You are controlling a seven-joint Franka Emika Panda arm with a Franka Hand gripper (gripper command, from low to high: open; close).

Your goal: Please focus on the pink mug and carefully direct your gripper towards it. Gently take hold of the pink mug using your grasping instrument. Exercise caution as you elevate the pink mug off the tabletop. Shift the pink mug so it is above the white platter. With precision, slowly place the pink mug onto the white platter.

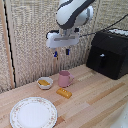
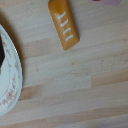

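Exterior view: pale wooden bench (image 1: pixel 95 100) against a woven wall, black box-shaped appliance (image 1: pixel 110 52) at the far end toward the exterior view's right. High over the middle, the white and grey arm (image 1: pixel 74 14), the gripper (image 1: pixel 61 51) hanging from it well clear of the bench, blue-tipped fingers (image 1: pixel 67 51) pointing down, set a little apart, nothing between them. Lower and farther back, apart from the gripper, the pink mug (image 1: pixel 64 78), upright on the bare wood, handle turned toward the exterior view's right. Just beside the mug, toward the exterior view's left, a small white bowl (image 1: pixel 45 83) with something orange inside; contact between bowl and mug impossible to judge. In front of the mug, very near, an orange block (image 1: pixel 63 93) lying flat. Nearer the camera and toward the exterior view's left, the white platter (image 1: pixel 33 112), floral rim, nothing on it, well apart from the mug. Open air only between gripper and mug; bowl and block close on two sides. Wrist view: mostly bare bench planks, the same orange block (image 2: pixel 64 23) lying slanted, with short white marks on its top face. Only an arc of the white platter (image 2: pixel 10 75) at the frame's edge, the rest cut off. A sliver of pink at another edge, too little to name with certainty. Dark part of a finger visible at the left edge, in front of the platter. Whole picture soft and blurred.
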